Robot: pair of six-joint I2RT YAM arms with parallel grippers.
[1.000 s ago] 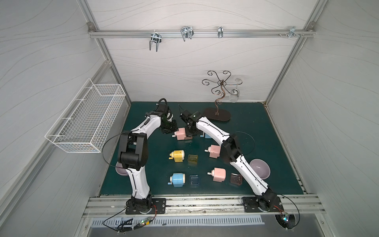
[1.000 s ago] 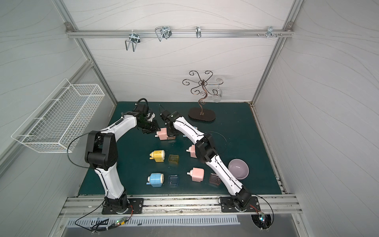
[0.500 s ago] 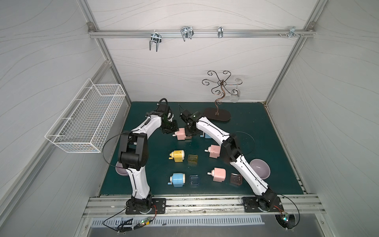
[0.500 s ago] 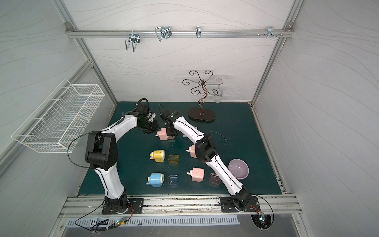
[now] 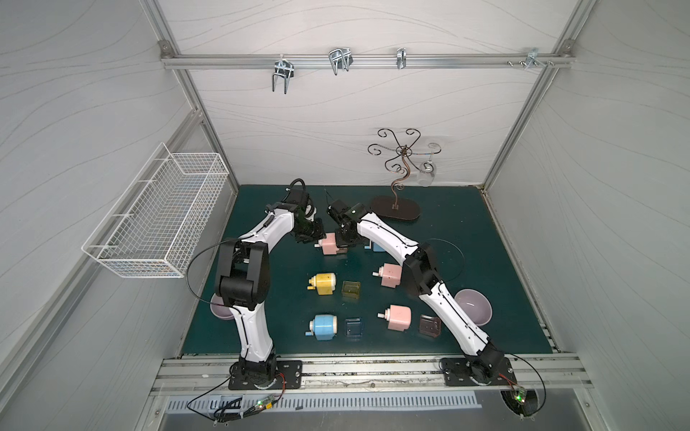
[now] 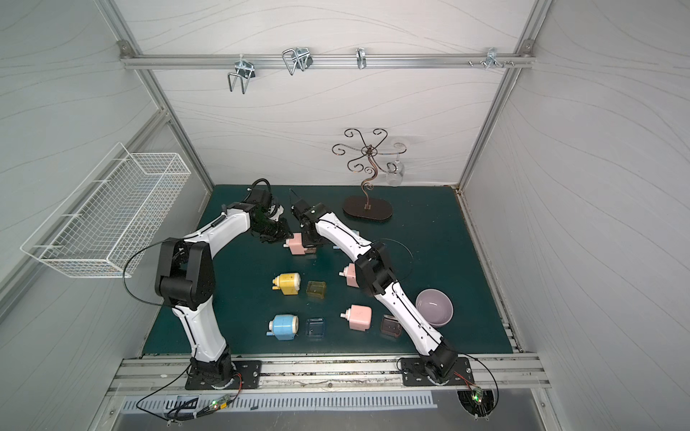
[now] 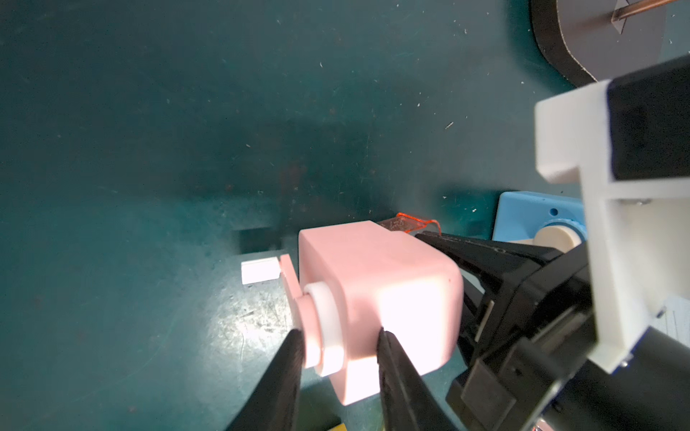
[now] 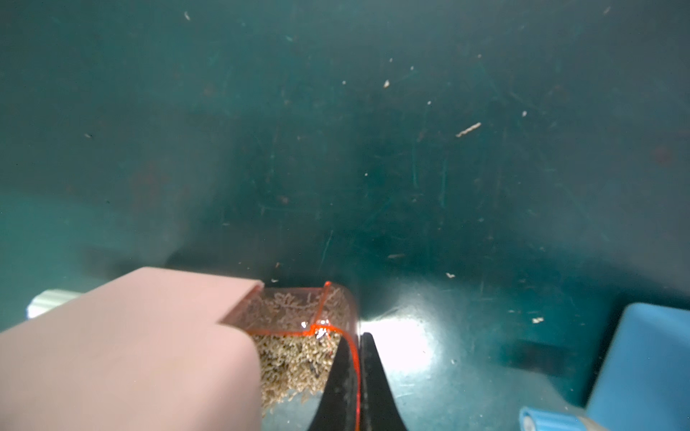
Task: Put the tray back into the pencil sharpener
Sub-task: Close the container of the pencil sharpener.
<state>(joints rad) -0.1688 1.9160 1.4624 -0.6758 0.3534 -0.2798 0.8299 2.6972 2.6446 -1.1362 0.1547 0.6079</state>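
- Matting first: the dark green tabletop mat [image 5: 466,298] carries everything, and the action is at its far middle, where both arms meet.
- Left gripper [image 7: 341,347] comes in at one end of the pink boxy plastic pencil sharpener [image 7: 381,291]. Its black fingers are clenched around the white round collar by the crank. That looks like an anchor, so the body cannot skate away when it is pushed from the other side.
- Right gripper [image 8: 358,373] works the opposite end, jaws pinched tight on the thin outer wall of the orange-tinted clear plastic tray [image 8: 298,309]. Gripping the edge leaves the rest of the tray free to enter the slot.
- Pink sharpener sits between the two grippers in both top views, with its slot turned toward the right one. I cannot tell whether it rests on the mat or is lifted a touch.
- Tray now: partway inside the sharpener's slot, outer end sticking out, brownish shavings heaped in it. It looks level, likely so that nothing spills, and a straight push should seat it.
- Light blue plastic sharpener [image 8: 642,365] stands just beside, apart from the tray. It leaves the right gripper little room on that side.
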